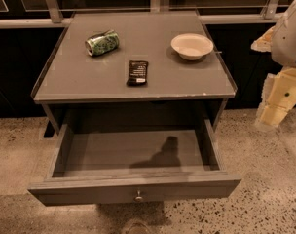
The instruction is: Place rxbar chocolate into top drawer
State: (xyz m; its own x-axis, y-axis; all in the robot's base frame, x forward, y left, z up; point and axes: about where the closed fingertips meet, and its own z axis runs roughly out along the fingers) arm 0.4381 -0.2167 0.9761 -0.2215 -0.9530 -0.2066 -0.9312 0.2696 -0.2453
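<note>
The rxbar chocolate (137, 72), a flat black wrapped bar with white lettering, lies on the grey cabinet top (89, 82) near its front edge, about in the middle. The top drawer (133, 155) below it is pulled out, and nothing lies inside it. A small round metal knob (138, 196) sits on its front panel. My gripper (273, 112), cream-coloured, hangs at the far right of the view, off the cabinet's right side and above the floor. It is well away from the bar and holds nothing that I can see.
A crushed green can (101, 42) lies at the back left of the cabinet top. A white bowl (192, 46) stands at the back right. Speckled floor (265, 199) surrounds the cabinet. A railing with glass panels (50, 4) runs behind it.
</note>
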